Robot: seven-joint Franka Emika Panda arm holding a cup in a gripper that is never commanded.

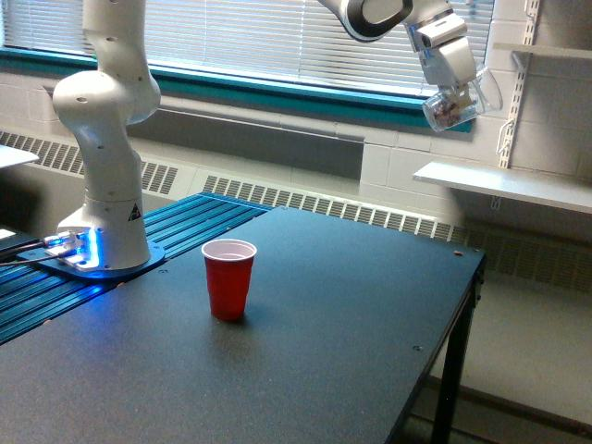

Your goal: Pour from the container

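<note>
A robotics lab, set up in a plain institutional room.

Here's the giveaway: a white jointed robot arm (104, 139) bolted at its round base with blue lights glowing (81, 248), sitting on a ribbed blue metal mounting plate (176, 231) beside a matte black work table (305, 342). Behind it, painted white cinder-block wall (398, 157), a long white slatted baseboard heater (342, 211), white horizontal window blinds (277, 42) over a teal window sill (277, 92), and white bracket-mounted wall shelves (504, 183) on the exterior view's right. Bare, functional, no home comforts in sight.
</note>
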